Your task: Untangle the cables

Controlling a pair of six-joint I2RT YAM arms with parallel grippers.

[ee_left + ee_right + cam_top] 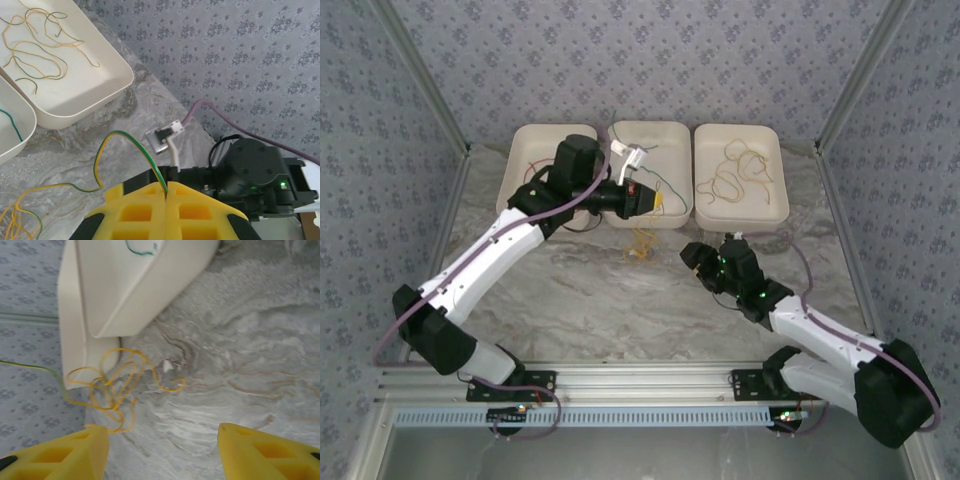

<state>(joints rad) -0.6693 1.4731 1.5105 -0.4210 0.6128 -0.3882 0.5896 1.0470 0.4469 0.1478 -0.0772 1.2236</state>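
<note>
**Left claw pinches a green cable; right claw open by the yellow tangle**

The green cable [131, 138] rises from between the closed yellow fingers of the left claw [166, 192]. It arcs over to the left in the left wrist view, hangs above the marbled surface [75, 150], and runs on toward the lower left of the frame, where a yellow tangle [15, 220] hangs. From above, this yellow tangle [642, 245] hangs over the surface [580, 300] near the centre of the frame, just below the middle tray [665, 135]. The left claw [656, 203] hangs over that tray's lower edge, clamped on the cable.

In the right wrist view the tangle [115, 385] is a knot of loops hanging in front of the trays. One thin green-yellow strand leads off to the left edge of the frame. The right claw [162, 445] has its jaws wide apart, with bare surface between the two fingers [65, 452]. The left finger's tip is just beside the lowest loop, and I cannot tell if they touch. From above, the right claw [692, 257] is right of the tangle and near it.

More yellow cables [740, 172] lie loose in the right tray [705, 215], at the upper right of the top frame. The left wrist view shows them at its upper left. A short green strand lies in the middle tray. The left tray [535, 135], at upper left, is partly covered by the left arm.
</note>
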